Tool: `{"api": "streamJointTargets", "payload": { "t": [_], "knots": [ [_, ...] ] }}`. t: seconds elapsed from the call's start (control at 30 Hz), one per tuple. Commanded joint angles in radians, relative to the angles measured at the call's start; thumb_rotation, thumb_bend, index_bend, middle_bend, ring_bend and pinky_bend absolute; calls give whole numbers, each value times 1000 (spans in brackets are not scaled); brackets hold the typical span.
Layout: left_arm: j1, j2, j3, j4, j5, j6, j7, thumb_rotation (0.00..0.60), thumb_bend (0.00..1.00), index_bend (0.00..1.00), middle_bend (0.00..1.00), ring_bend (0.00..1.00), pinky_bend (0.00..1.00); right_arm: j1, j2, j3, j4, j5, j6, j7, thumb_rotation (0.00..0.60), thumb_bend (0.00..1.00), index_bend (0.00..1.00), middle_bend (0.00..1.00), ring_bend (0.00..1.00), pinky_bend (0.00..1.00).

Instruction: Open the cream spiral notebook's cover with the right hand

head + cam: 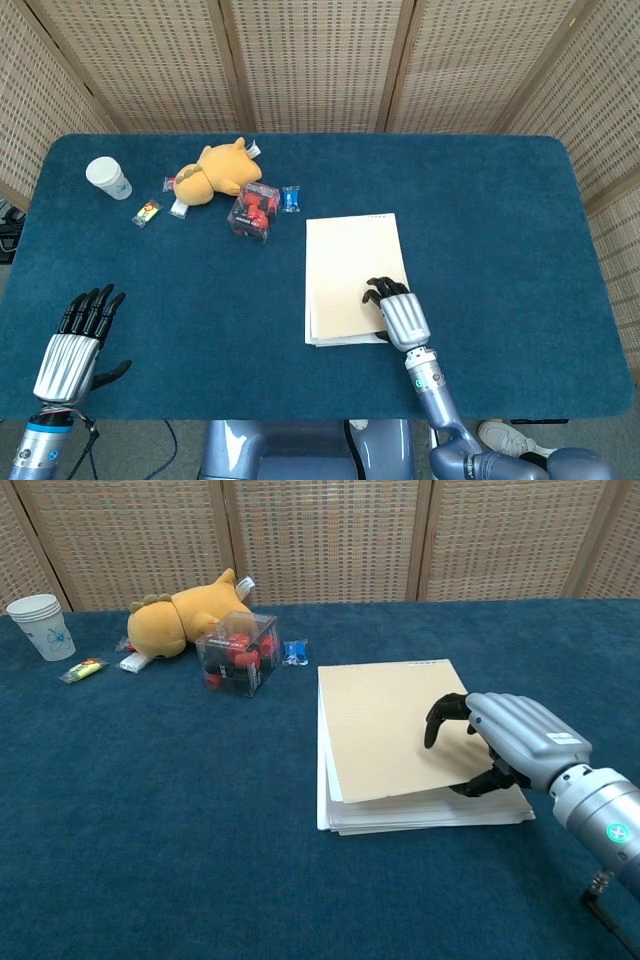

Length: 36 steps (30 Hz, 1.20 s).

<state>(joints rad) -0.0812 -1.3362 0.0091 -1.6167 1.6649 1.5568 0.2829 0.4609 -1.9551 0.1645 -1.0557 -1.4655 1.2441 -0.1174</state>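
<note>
Fingers of your right hand are curled down over the near right corner of the cream spiral notebook, tips still above the cover while the thumb hooks under its edge, so the hand does not yet grip the cover. In the chest view the cover's near edge stands slightly off the white pages beneath. The notebook lies on the blue counter right of centre, its binding edge along the far side.

Your left hand hovers at the counter's near left corner, fingers straight and spread, holding nothing.

Along the far left you have a white paper cup with a blue print too small to read, a yellow plush toy lying on its side, and a clear box of red and dark pieces just beside it. Small wrapped sweets sit near the box and the plush. You cannot read any label on them.
</note>
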Motion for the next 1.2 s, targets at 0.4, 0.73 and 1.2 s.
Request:
{"api": "streamJointTargets", "payload": {
  "t": [0.4,0.73,1.2],
  "knots": [
    [1,0,1,-2,1,-1,4,600,10,0,0,0,60,22,-27,24,67,-13,57,35,600,545,631,490,398,548],
    [1,0,3,-3,2,-1,5,600,10,0,0,0,60,37,-30,37,92,-15,78,60,600,626,722,600,504,675],
    [1,1,2,-4,1,-1,2,600,10,0,0,0,60,38,-28,32,102,-34,131,99,600,647,743,732,631,797]
  ]
}}
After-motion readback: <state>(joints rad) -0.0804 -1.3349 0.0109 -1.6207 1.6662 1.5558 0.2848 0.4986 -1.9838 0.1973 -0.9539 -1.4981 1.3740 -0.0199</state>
